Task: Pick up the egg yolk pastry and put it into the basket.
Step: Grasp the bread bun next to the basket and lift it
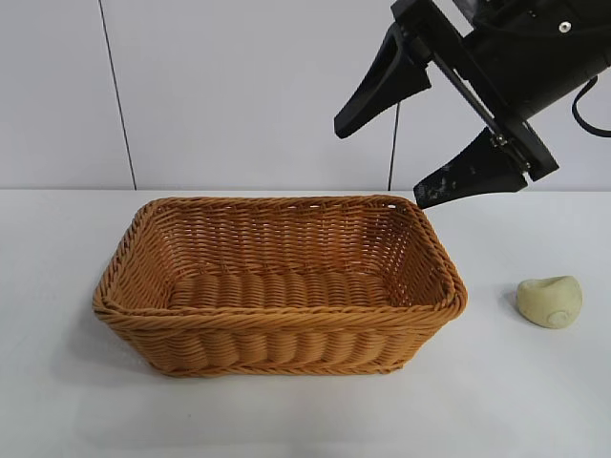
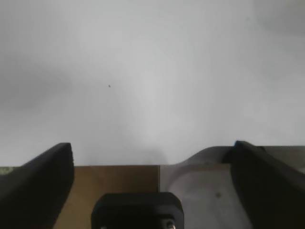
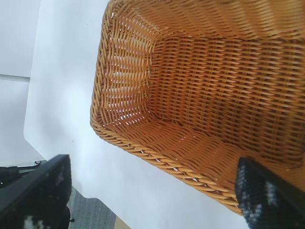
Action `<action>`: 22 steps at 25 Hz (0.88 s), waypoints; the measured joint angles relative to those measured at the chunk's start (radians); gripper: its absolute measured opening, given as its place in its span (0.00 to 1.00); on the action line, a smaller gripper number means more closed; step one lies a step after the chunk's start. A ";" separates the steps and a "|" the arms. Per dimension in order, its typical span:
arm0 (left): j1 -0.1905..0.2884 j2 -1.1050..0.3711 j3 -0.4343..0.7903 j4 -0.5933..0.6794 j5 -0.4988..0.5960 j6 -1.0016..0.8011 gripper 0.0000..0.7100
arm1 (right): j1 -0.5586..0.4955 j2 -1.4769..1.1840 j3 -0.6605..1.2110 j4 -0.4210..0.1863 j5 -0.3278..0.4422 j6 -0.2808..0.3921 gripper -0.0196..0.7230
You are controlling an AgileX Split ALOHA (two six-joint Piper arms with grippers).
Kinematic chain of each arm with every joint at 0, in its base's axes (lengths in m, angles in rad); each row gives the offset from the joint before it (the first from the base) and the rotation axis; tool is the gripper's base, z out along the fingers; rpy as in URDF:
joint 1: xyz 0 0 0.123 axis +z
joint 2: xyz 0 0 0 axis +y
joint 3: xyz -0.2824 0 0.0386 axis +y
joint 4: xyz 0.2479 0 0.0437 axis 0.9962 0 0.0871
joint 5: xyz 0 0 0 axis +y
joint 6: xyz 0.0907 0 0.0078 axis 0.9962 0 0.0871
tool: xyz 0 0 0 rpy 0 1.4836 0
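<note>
Presently, the basket (image 1: 280, 283) serves as the reference. Left of it lies bare white tabletop (image 1: 48, 382); behind it stands a pale panelled wall (image 1: 239, 86) with thin dark seams. The left gripper (image 2: 152, 176) appears only in its own wrist view, fingers spread wide over plain white surface, holding nothing. The basket sits upright on the table, interior empty. Above its rear right corner hangs the right gripper (image 1: 391, 162), fingers well apart, nothing between them. Right of the basket, clear of its rim, the egg yolk pastry (image 1: 550, 301) rests on the table.
</note>
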 joint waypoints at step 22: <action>0.033 -0.487 0.049 -0.012 -0.012 0.018 0.97 | 0.000 0.000 0.000 0.001 -0.001 0.000 0.89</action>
